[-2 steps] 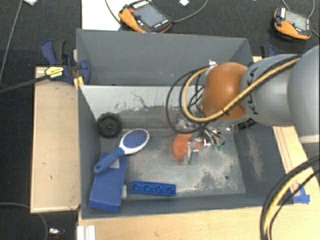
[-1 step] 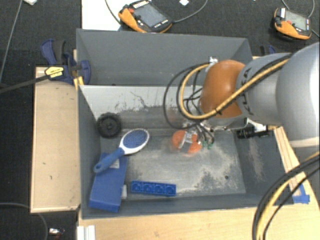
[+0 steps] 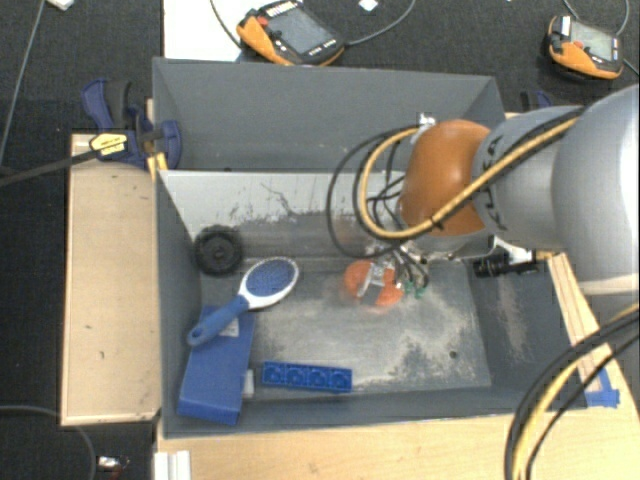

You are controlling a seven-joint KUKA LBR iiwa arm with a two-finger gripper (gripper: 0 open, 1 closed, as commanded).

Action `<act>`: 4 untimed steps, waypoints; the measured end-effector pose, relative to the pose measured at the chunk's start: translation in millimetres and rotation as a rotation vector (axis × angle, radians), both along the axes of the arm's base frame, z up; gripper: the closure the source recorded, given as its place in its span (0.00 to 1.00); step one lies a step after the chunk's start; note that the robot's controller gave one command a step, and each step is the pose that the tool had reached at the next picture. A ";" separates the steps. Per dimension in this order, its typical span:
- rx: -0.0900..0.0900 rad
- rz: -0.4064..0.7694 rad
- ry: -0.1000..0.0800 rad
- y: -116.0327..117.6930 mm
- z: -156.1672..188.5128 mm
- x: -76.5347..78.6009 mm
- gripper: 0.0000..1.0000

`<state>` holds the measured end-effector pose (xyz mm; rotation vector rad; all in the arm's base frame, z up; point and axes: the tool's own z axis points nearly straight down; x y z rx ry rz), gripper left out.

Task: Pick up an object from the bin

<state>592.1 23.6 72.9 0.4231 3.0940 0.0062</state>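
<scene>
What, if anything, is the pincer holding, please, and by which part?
It cannot be told: the pincer is down at a small orange object, but any grip is hidden.

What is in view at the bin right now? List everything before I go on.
bin: one, grey, centre.
round thing: one, black, far left corner.
brush: one, blue with a white rim, left of middle.
flat block: one, blue, near left corner.
studded brick: one, blue, by the near wall.
small thing: one, orange, mid-floor under the gripper; shape unclear.
handheld devices: two, orange and black, beyond the bin.
arm: one, silver-grey, from the right.
wrist cover: one, orange.
gripper: one, at the small thing.
</scene>
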 end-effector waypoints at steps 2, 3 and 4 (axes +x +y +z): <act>0.000 0.000 0.003 -0.1 14.5 -1.4 1.00; 0.001 0.001 -0.005 0.0 37.9 0.8 1.00; 0.001 0.002 -0.005 0.0 53.5 0.6 1.00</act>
